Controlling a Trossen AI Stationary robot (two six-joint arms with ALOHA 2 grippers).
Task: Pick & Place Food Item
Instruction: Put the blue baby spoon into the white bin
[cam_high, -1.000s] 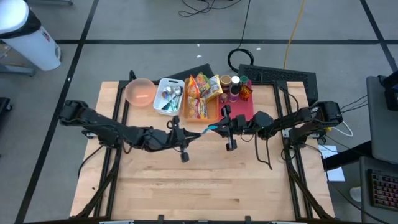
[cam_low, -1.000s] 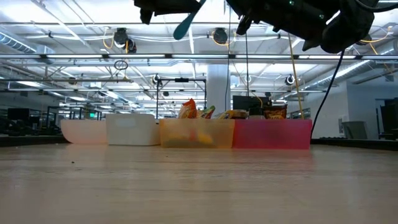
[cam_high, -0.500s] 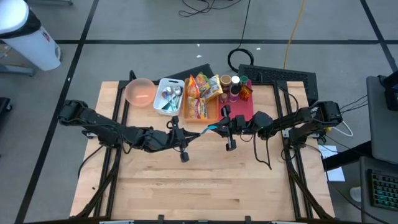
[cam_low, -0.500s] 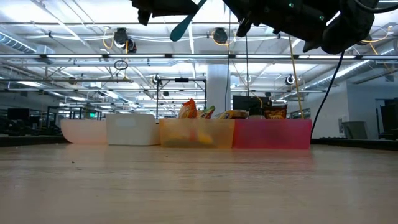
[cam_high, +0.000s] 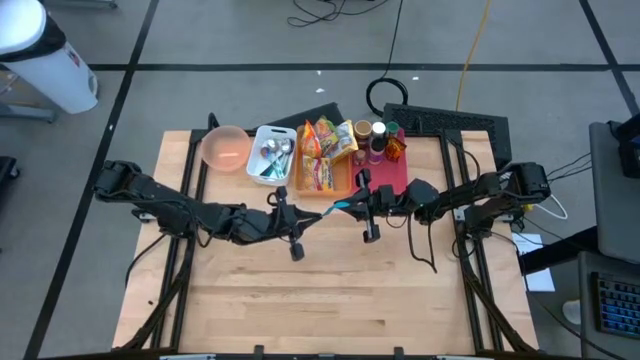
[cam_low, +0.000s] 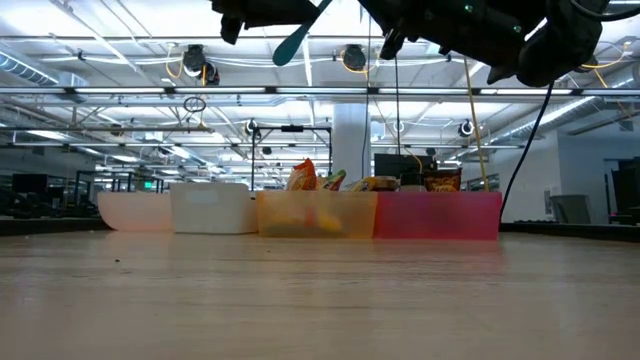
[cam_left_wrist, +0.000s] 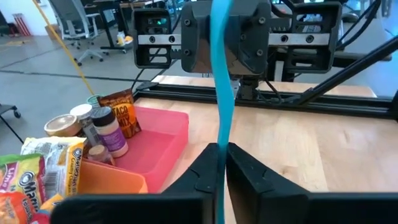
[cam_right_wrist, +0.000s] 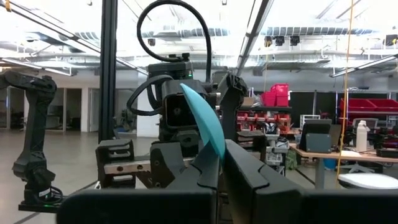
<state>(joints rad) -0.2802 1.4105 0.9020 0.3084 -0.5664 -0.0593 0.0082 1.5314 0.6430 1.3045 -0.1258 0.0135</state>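
A teal flat utensil (cam_high: 342, 206), not a food item, hangs high above the table's middle, between my two grippers. My left gripper (cam_high: 312, 213) reaches in from the table's left and is shut on it. My right gripper (cam_high: 360, 204) reaches in from the right and is also shut on it. The left wrist view shows the utensil (cam_left_wrist: 221, 74) edge-on as a thin blue strip running from my left gripper (cam_left_wrist: 222, 148) to the other gripper. In the right wrist view it (cam_right_wrist: 204, 118) looks leaf-shaped, rising out of my right gripper (cam_right_wrist: 221, 144). My left gripper pinches the utensil's left-hand end (cam_left_wrist: 219, 155) between its two fingers, which lie along it and come roughly level from the table's left. The utensil is lifted clear of the table. My right gripper pinches the utensil's right-hand end (cam_right_wrist: 214, 144) between its two fingers. They come from the table's right, slanting a little upward. The utensil spans the gap between the two grippers.
Along the far edge stands a row: a pink bowl (cam_high: 226, 148), a white bin (cam_high: 262, 138) with cutlery, an orange bin (cam_high: 345, 183) with snack packets, and a red bin (cam_high: 395, 178) with jars. The wooden tabletop (cam_high: 330, 290) lies bare nearer the front.
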